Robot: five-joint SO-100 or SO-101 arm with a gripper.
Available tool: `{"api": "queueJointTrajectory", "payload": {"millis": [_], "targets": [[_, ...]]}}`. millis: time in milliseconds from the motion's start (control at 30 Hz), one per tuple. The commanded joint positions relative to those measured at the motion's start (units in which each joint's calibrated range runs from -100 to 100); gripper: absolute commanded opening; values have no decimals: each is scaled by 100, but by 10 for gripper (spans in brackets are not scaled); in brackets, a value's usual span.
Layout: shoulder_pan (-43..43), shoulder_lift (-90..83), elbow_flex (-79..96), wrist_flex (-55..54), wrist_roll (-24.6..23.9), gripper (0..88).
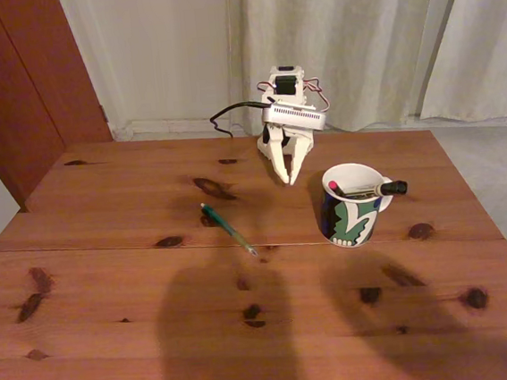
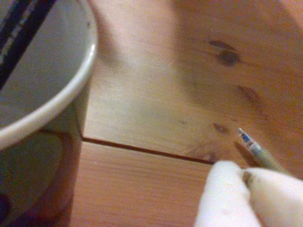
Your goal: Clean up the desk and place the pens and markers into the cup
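Observation:
The cup (image 1: pixel 353 216), a white mug with a dark and green pattern, stands on the desk (image 1: pixel 112 302) right of centre. Across its mouth rests a white marker with a black cap (image 1: pixel 375 189), and a red pen tip (image 1: pixel 332 185) shows at the rim. A slim green pen (image 1: pixel 228 227) lies flat on the wood to the cup's left. My gripper (image 1: pixel 289 177) hangs behind them, tips down and touching, holding nothing. In the wrist view the cup (image 2: pixel 45 111) is at the left with dark sticks (image 2: pixel 21 28) inside. The green pen (image 2: pixel 258 151) lies beyond my white fingertips (image 2: pixel 222 198).
A seam (image 2: pixel 142 149) crosses the wood between cup and pen. A black cable (image 1: pixel 228 116) trails from the arm's base at the desk's far edge. A brown door (image 1: pixel 18 78) and pale curtains (image 1: pixel 373 35) stand behind. Shadows darken the near boards.

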Motion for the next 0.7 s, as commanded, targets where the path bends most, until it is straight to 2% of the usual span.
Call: {"api": "queueJointTrajectory", "payload": {"millis": [0,667], "targets": [[-35,-82,57,4,9,8],[-35,-82,57,21,9,8]]}}
